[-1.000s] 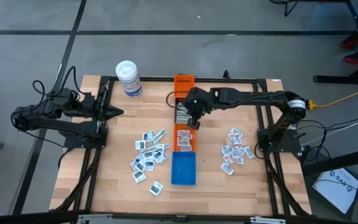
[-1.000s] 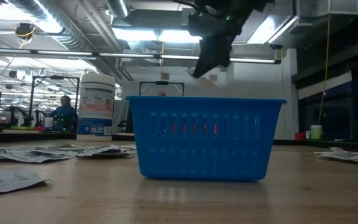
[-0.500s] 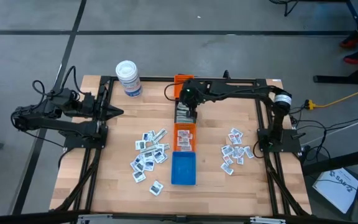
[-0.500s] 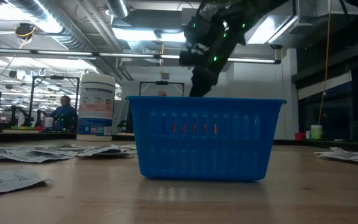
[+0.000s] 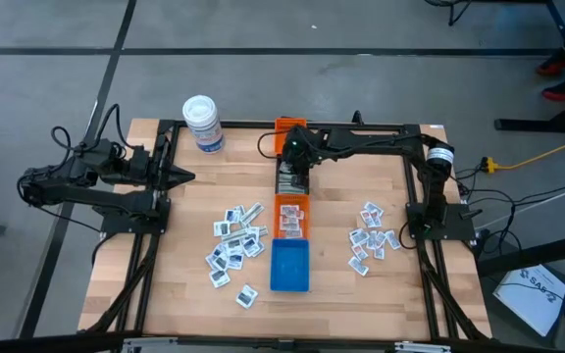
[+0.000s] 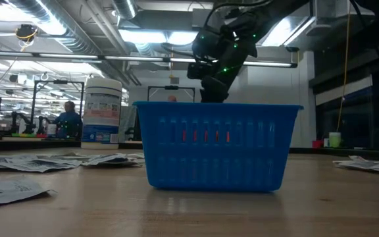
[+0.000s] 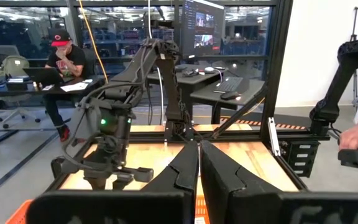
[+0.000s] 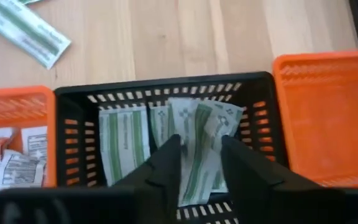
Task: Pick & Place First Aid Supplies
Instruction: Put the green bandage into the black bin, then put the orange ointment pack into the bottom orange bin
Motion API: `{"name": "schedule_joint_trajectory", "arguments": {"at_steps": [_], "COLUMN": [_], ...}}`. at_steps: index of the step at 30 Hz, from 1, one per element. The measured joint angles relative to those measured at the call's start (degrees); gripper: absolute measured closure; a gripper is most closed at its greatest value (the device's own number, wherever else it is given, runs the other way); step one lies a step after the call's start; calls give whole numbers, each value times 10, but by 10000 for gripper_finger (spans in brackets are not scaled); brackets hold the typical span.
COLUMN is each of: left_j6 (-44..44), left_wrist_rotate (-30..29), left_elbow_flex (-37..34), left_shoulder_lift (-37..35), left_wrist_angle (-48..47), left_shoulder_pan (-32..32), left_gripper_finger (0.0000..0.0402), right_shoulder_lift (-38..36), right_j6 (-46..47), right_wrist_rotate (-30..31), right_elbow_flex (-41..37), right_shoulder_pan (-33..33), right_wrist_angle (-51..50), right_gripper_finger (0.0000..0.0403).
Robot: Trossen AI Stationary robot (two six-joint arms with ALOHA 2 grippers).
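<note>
Right tool (image 8: pixel 196 163) moved over black bin (image 8: pixel 79 96), seemingly opening.

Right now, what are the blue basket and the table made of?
The blue basket looks like molded plastic: one even colour, thin walls, rows of neat slots, a slight sheen. The table looks like wood, probably joined planks with a smooth matte finish: pale boards with grain lines and seams running along it.

I can read no text, brand or number on the table. The print on my packets (image 5: pixel 236 243) and the label on the white tub (image 6: pixel 102 110) at the table's far left corner is too small to decipher.
</note>
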Motion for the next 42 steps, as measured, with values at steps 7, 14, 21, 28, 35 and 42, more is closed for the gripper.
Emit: {"name": "schedule_joint_trajectory", "arguments": {"at_steps": [7, 14, 21, 28, 35, 42], "left_j6": [0, 0, 0, 0, 0, 0], "left_wrist_rotate": [0, 0, 0, 0, 0, 0], "left_elbow_flex": [0, 0, 0, 0, 0, 0], "left_shoulder_lift": [0, 0, 0, 0, 0, 0], "left_wrist_angle": [0, 0, 0, 0, 0, 0], "left_shoulder_pan": [0, 0, 0, 0, 0, 0], "left_gripper_finger": [393, 394, 389, 391, 390, 393], "right_shoulder_lift": [0, -3, -27, -64, -99, -124], "right_j6": [34, 88, 160, 234, 285, 343], "right_wrist_rotate": [-3, -6, -6, -10, -35, -36], "right_elbow_flex": [0, 0, 0, 0, 0, 0], "right_shoulder_pan": [0, 3, 19, 38, 70, 121], "right_wrist_angle": [0, 0, -18, -48, -100, -142], "right_gripper_finger": [211, 167, 163, 171, 171, 171]}}
